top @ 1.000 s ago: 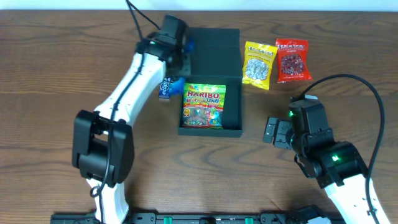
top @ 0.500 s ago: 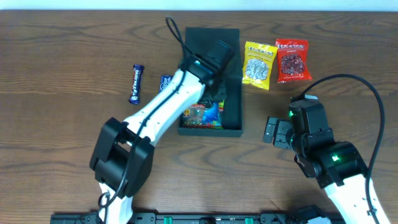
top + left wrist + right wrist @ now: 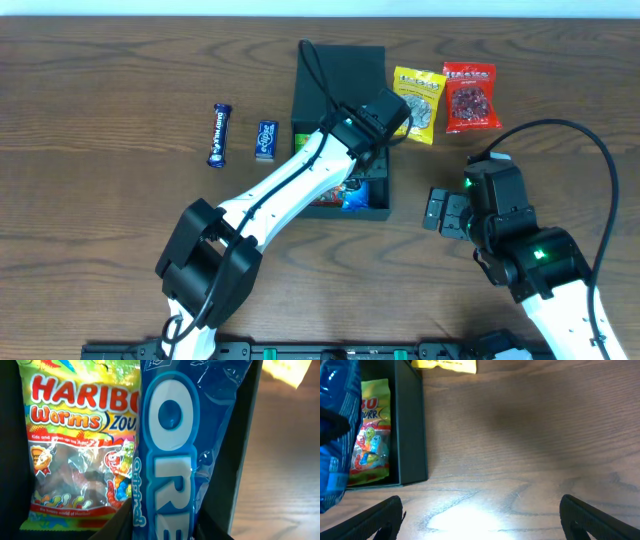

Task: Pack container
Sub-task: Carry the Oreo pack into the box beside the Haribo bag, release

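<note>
Dark wood-grain table (image 3: pixel 100 200), and the matte black container (image 3: pixel 340 68) sits open at centre, lid flat behind, half hidden by the left arm. Crinkly yellow packet (image 3: pixel 417 104) and red packet (image 3: pixel 470 97) lie just right of it, chocolate bar (image 3: pixel 219 135) and small blue packet (image 3: pixel 266 139) to its left. Left gripper (image 3: pixel 165 525) pinches a glossy Oreo pack (image 3: pixel 175 445) beside the Haribo bag (image 3: pixel 80 445) inside. Right gripper (image 3: pixel 437 212) hangs wide apart, holding nothing.
</note>
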{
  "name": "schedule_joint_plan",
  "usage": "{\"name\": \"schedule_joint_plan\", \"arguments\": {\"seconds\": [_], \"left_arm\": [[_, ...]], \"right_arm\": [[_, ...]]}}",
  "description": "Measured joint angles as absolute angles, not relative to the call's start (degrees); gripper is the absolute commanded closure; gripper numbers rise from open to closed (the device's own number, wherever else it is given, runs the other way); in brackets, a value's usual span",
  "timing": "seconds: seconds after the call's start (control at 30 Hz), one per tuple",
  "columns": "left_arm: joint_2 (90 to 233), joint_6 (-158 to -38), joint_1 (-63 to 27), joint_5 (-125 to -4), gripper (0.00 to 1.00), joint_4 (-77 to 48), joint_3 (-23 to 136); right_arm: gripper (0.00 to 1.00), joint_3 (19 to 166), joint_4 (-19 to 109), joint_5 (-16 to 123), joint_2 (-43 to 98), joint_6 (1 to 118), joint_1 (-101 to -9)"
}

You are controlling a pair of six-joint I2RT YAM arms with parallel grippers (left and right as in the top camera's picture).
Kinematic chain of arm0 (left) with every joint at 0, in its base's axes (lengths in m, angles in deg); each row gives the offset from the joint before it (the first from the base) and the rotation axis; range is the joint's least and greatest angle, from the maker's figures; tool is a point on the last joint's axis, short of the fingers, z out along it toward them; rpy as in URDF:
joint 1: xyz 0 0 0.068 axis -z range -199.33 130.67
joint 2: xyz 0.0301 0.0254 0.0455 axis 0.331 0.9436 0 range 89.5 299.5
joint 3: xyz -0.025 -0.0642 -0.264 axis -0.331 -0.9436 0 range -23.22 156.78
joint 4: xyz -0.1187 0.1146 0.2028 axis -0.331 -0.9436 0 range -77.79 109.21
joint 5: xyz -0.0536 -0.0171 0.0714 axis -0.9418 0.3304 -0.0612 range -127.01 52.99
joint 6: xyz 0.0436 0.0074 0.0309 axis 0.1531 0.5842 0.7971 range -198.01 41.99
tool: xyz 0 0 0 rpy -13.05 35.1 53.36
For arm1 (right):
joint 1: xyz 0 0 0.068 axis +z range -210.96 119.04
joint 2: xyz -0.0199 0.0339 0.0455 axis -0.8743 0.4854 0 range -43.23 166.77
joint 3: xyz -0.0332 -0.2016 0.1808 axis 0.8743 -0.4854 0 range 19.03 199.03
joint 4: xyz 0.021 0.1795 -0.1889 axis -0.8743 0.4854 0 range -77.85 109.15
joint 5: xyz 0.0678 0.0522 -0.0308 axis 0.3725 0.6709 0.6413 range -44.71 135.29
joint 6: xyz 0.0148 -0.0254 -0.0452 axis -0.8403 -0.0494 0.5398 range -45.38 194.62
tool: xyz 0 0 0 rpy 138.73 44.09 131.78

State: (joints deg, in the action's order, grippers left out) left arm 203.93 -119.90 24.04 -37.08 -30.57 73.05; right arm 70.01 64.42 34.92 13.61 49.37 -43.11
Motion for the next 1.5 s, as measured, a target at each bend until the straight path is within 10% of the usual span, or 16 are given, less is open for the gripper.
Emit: {"name": "schedule_joint_plan", "arguments": {"seconds": [0.6, 0.63, 0.67, 0.7, 1.5], "left_arm": [[203.93, -123.09, 24.06, -38.83, 0.91, -25.28, 73.05], [203.93, -123.11, 24.06, -39.44, 0.69, -25.26, 73.05], [203.93, -123.2, 24.06, -39.77, 0.24, -25.28, 73.05], [203.93, -123.2, 24.06, -39.99, 0.07, -25.26, 73.05], [200.19, -103.94, 15.89, -33.22, 0.03, -28.39, 73.05]], "right_arm": [[0.01, 70.01, 64.42, 34.92, 13.61, 49.37, -43.11], [0.01, 70.01, 64.42, 34.92, 13.61, 49.37, -43.11], [0.01, 70.01, 64.42, 34.92, 13.61, 49.37, -43.11], [0.01, 70.01, 64.42, 34.92, 13.61, 49.37, -43.11], [0.01, 70.01, 64.18, 34.92, 13.61, 49.37, -43.11]]}}
